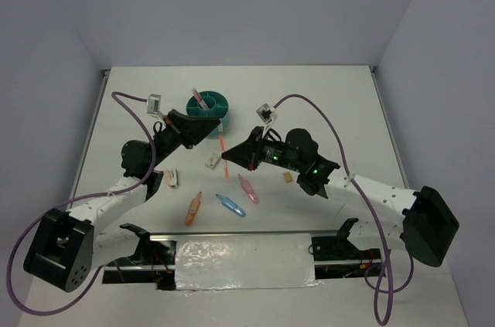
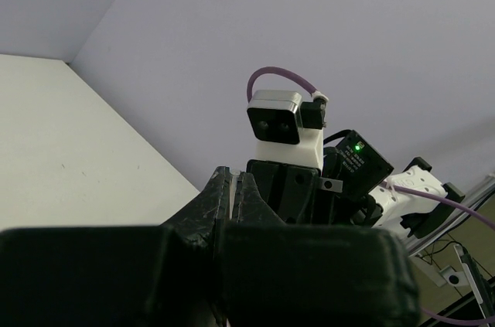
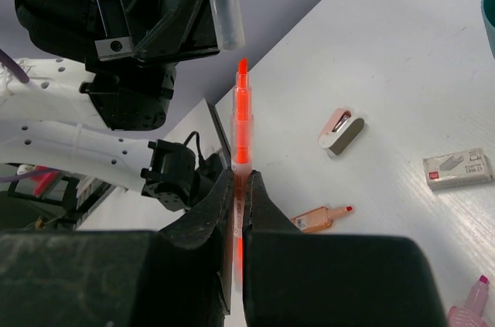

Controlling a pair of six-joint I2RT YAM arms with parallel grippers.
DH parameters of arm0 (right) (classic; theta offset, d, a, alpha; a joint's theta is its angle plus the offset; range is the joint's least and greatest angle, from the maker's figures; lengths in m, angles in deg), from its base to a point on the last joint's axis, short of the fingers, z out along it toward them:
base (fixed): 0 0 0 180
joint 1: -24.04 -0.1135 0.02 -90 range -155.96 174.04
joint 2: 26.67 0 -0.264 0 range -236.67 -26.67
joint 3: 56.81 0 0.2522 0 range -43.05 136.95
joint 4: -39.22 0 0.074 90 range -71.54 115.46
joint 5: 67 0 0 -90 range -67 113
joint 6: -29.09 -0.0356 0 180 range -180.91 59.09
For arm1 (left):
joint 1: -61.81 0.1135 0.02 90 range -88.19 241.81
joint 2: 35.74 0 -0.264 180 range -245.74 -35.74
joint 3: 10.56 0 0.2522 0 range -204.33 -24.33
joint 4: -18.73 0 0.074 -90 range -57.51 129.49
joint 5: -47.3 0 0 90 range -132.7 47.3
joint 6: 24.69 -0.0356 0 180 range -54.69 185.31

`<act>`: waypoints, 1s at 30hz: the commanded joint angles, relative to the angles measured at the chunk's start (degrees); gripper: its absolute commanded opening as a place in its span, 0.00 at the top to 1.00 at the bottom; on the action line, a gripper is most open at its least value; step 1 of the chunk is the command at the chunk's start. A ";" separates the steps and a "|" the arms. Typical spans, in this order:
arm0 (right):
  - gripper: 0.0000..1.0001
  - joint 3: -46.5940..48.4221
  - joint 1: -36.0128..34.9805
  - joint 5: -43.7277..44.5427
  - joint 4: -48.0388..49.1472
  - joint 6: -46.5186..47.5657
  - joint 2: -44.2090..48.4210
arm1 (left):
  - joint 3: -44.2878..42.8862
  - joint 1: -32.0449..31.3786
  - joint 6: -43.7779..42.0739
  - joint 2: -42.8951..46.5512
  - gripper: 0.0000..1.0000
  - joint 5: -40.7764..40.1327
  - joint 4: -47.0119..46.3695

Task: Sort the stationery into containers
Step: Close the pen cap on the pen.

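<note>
Both sets of jaws are closed. The right gripper [image 3: 240, 182] clamps an orange pen [image 3: 242, 122] by its lower barrel, with the uncapped tip pointing away from the wrist and the pen raised off the table [image 1: 340, 103]. The left gripper [image 2: 233, 182] has its fingers pressed together with only a thin slit between them. In the right wrist view a clear cap [image 3: 226, 14] sits at its tip, apparently pinched. The cap is just beyond the pen's tip and does not touch it.

Nearest the arm bases, an orange marker [image 1: 193, 209], a blue marker [image 1: 230, 205] and a pink marker [image 1: 247, 189] lie loose on the table. Slightly farther out are a pink-and-white piece [image 1: 170, 178] on the left, a small tan eraser [image 1: 288, 177] on the right, and a white block with a red label [image 1: 211, 162] between them.

Farthest, a teal cup [image 1: 207, 104] stands upright just beyond the left gripper. A pinkish pen [image 1: 199, 97] leans inside it; which compartment holds it cannot be told.
</note>
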 commanded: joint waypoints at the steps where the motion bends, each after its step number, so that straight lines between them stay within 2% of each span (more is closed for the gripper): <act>1: 1.00 3.25 -0.40 0.28 0.76 1.27 2.00 | 0.31 0.32 -1.26 0.13 1.00 -0.32 -4.54; 20: 1.00 6.24 -0.31 3.61 -4.25 3.55 1.83 | 1.01 0.32 -0.39 -0.92 1.00 0.21 -6.38; 30: 1.00 10.10 -0.05 2.13 -2.60 6.71 0.60 | 0.57 0.32 -1.27 0.66 1.00 -0.15 -2.09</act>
